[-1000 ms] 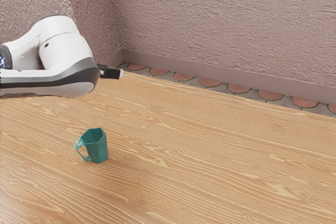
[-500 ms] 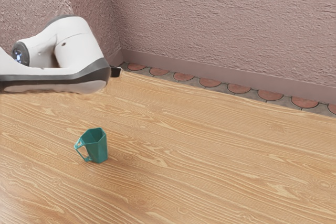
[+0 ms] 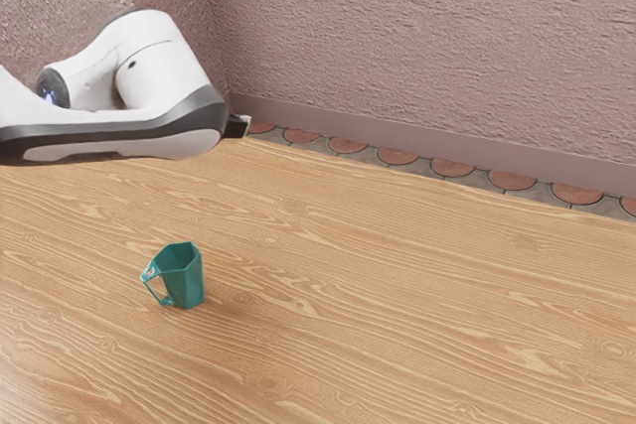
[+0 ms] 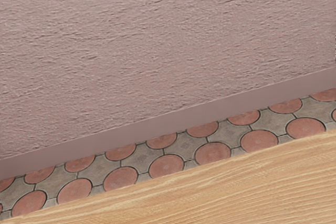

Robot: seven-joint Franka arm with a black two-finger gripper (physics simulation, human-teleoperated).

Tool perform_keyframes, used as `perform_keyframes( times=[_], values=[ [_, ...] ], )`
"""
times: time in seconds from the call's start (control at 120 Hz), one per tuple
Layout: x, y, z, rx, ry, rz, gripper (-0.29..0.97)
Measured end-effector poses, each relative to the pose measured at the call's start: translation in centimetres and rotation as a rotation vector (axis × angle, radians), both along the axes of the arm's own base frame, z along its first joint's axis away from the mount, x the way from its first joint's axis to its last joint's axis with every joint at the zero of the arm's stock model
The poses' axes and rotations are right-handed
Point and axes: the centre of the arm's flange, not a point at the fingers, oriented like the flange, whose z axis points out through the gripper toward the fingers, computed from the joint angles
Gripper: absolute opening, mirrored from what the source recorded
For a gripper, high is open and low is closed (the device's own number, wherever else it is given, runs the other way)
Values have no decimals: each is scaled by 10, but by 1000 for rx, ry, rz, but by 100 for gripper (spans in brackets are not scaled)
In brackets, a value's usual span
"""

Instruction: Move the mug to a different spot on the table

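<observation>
A teal mug [image 3: 176, 274] stands upright on the wooden table [image 3: 417, 285], its handle turned toward the exterior view's left. My white arm [image 3: 119, 111] comes in from the left, well above and behind the mug and apart from it. A small part of my hand [image 3: 239, 126] pokes out past the arm's big link near the table's back edge; the rest of the gripper is hidden behind that link. The wrist view looks across the table's back edge [image 4: 252, 187] at the tiled floor [image 4: 173, 156] and the wall.
A rough pink wall [image 3: 427, 37] with a brown baseboard [image 3: 437, 141] runs behind the table, and a strip of round red floor tiles [image 3: 397, 156] lies between them. Wide bare wood stretches to the exterior view's right of the mug.
My arm's big link has swung toward the exterior view's right and risen a little. The mug has stayed where it was.
</observation>
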Motion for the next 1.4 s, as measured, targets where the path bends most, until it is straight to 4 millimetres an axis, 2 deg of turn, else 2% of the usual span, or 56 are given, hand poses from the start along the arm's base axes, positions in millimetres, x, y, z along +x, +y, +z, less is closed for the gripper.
perform_keyframes(
  times=[0.117, 0.242, 0.325, 0.4, 0.467, 0.567, 0.642, 0.767, 0.85, 0.933, 1.075, 1.175, 1.25, 1.4],
  values=[
    [13, 9, 6, 25, -70, -46, 68],
    [26, 9, 10, 19, -144, -112, 68],
    [38, 21, 2, 10, -195, -149, 68],
    [47, 30, 3, 7, -243, -178, 68],
    [49, 32, -7, -4, -225, -170, 68],
    [46, 24, -29, -33, -170, -161, 68],
    [55, 16, -31, 12, -181, -239, 68],
    [85, 0, -11, 361, -160, -623, 68],
    [103, -13, 29, 609, -49, -915, 68],
    [106, -10, 60, 712, 158, -1023, 68],
    [99, 17, 106, 663, 465, -899, 68],
    [88, 38, 126, 552, 626, -743, 68],
    [79, 52, 130, 458, 733, -625, 68],
    [66, 71, 120, 286, 887, -410, 68]
  ],
)
